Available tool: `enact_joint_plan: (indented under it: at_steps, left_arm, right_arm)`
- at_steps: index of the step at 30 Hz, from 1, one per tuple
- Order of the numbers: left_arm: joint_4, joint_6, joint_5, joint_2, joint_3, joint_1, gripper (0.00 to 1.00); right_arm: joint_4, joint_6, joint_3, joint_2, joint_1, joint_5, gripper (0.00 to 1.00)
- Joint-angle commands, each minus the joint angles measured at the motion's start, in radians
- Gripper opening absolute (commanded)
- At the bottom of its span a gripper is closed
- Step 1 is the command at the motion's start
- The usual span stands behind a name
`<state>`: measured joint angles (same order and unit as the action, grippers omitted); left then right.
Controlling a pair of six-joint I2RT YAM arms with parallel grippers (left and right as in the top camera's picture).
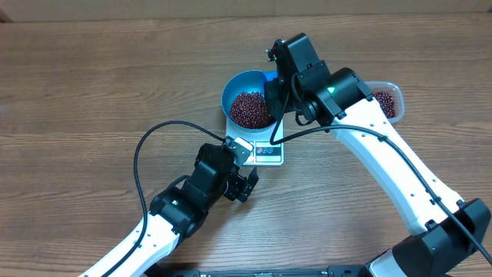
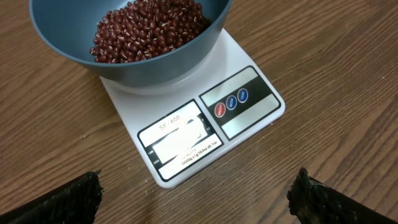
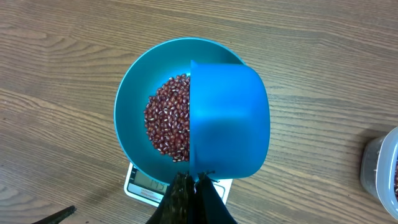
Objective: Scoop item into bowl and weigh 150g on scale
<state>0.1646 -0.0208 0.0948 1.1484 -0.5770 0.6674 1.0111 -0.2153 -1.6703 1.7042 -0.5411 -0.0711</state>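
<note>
The blue bowl point(image 1: 231, 92) stands on the white scale point(image 1: 269, 152) and holds a heap of red-brown beans point(image 1: 250, 109). My right gripper point(image 3: 198, 186) is shut on the handle of a small blue scoop point(image 3: 229, 118), which hangs tipped over the right half of the bowl point(image 3: 130, 124) and hides part of the beans point(image 3: 168, 121). The scale's display point(image 3: 143, 183) peeks out below the bowl. My left gripper point(image 2: 198, 186) is open and empty over bare table, just in front of the scale point(image 2: 186, 99). In that view the bowl point(image 2: 161, 68) and beans point(image 2: 149, 31) lie beyond.
A clear plastic tub point(image 1: 388, 100) with more beans stands right of the bowl, partly under my right arm; its edge shows in the right wrist view as the tub point(image 3: 380, 168). The left arm's black cable point(image 1: 146, 146) loops over the wooden table.
</note>
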Motion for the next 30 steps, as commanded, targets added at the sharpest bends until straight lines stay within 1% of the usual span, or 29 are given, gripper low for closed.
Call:
enact_joint_plan:
  at_steps: [1, 10, 12, 23, 26, 28, 30]
  left_arm:
    - [0.000, -0.009, 0.013, 0.002, 0.006, 0.000, 1.00]
    - [0.000, -0.009, 0.013, 0.002, 0.006, 0.000, 1.00]
    - [0.000, -0.010, 0.013, 0.002, 0.006, 0.000, 1.00]
    - [0.000, -0.009, 0.013, 0.002, 0.006, 0.000, 1.00]
    - [0.000, -0.009, 0.013, 0.002, 0.006, 0.000, 0.99]
    - [0.000, -0.009, 0.013, 0.002, 0.006, 0.000, 1.00]
    - [0.000, -0.009, 0.013, 0.002, 0.006, 0.000, 0.99]
  right_arm:
    - [-0.011, 0.006, -0.033, -0.025, 0.004, -0.014, 0.04]
    - [-0.009, 0.004, -0.033, -0.025, 0.004, -0.011, 0.04]
    - [-0.003, 0.009, -0.033, -0.025, 0.003, -0.039, 0.04]
    - [-0.010, 0.006, -0.033, -0.025, 0.003, -0.014, 0.04]
    - [-0.002, 0.006, -0.032, -0.025, 0.003, -0.052, 0.04]
    - [-0.011, 0.003, -0.032, -0.025, 0.003, -0.019, 0.04]
    - [-0.007, 0.006, -0.032, -0.025, 0.003, -0.027, 0.04]
